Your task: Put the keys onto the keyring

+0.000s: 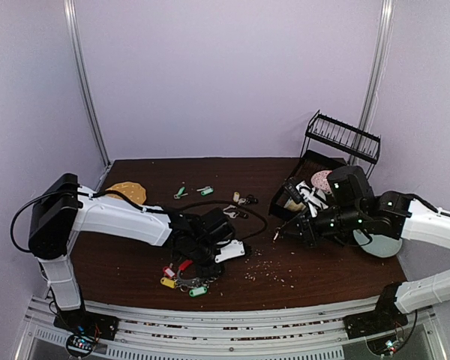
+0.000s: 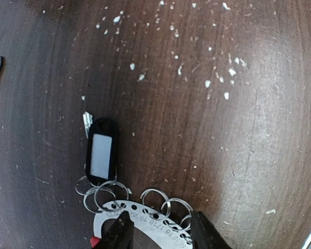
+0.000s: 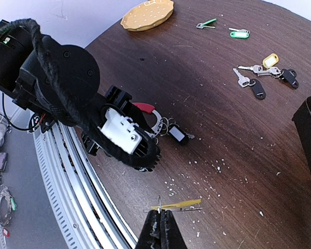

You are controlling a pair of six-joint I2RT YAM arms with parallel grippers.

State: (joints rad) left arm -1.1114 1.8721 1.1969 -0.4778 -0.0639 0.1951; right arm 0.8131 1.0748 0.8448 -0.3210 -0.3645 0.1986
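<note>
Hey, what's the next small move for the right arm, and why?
Probably carry the yellow-tagged key leftward toward the keyring. The right gripper is shut on that key, well apart from the keyring, which lies beneath the left gripper.

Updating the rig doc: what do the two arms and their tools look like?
Left arm and right arm: white links, black joints, small green lights. Black braided cable runs along the left. Left tool and right tool: black fingers.
</note>
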